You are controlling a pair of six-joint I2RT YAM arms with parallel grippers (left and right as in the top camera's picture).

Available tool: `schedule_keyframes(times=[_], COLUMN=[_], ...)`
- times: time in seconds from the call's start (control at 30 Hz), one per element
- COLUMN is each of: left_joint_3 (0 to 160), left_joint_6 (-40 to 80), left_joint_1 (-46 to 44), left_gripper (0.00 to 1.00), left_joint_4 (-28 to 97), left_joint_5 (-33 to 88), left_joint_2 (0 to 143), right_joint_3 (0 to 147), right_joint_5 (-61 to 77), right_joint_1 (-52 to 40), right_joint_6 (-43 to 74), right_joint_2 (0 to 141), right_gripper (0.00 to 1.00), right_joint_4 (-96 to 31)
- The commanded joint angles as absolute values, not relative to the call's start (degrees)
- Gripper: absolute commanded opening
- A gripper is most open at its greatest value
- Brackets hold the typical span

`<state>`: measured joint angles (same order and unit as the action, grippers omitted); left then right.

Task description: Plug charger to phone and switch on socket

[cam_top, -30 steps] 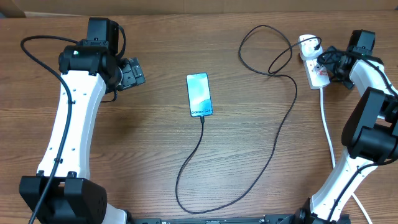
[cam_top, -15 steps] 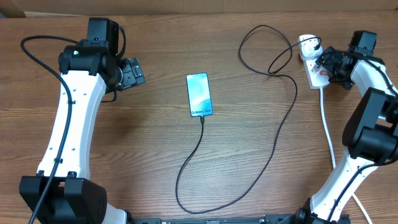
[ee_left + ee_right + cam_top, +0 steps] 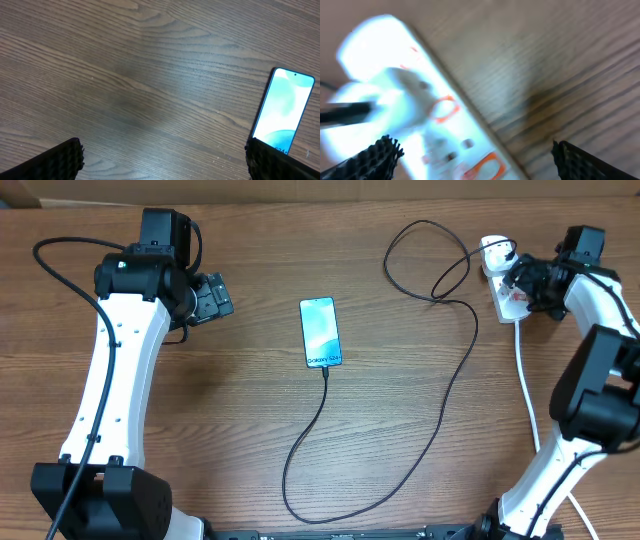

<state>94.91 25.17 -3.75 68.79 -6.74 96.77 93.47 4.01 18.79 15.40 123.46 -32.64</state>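
I see the phone (image 3: 320, 332) mid-frame, the charger (image 3: 324, 380) meeting its lower edge. At upper right, the right gripper (image 3: 524, 280) hangs spread over the socket (image 3: 511, 304), its white cord (image 3: 521, 360) trailing down. The left gripper (image 3: 212, 297) is released at upper left.

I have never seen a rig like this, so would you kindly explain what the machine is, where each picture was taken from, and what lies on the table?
These are two white robot arms at a wooden table, each ending in a two-finger pincer. The wide picture comes from a fixed camera overhead. The other two come from wrist cameras, so dark fingertips show in their lower corners. On the table lie a phone, a thin black charger cable running from its lower edge, and a white socket strip. The left pincer is open and empty, away from the phone. The right pincer is open over the socket strip, in a blurred view. Nothing is held.
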Motion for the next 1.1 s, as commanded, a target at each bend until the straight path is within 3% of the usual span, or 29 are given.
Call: schedule_keyframes(times=[0.0, 0.17, 0.37, 1.07], left_joint_3=[94.89, 94.89, 94.89, 94.89], left_joint_6=[25.78, 25.78, 25.78, 25.78], left_joint_1=[-3.77, -3.77, -3.77, -3.77], left_gripper=[1.00, 0.99, 0.99, 0.99], left_joint_4=[68.79, 68.79, 68.79, 68.79], left_joint_5=[-7.88, -7.88, -7.88, -7.88], left_joint_2=[97.08, 97.08, 97.08, 97.08], right_joint_3=[94.28, 94.26, 94.21, 93.91], right_joint_5=[4.56, 4.58, 1.74, -4.78], right_joint_1=[18.94, 19.86, 19.86, 20.01], right_joint_6=[14.74, 14.74, 14.74, 14.76], right_joint_2=[109.27, 96.05, 92.31, 124.79], right_gripper=[1.00, 1.00, 1.00, 1.00], right_joint_4=[-32.51, -35.16, -36.01, -27.42])
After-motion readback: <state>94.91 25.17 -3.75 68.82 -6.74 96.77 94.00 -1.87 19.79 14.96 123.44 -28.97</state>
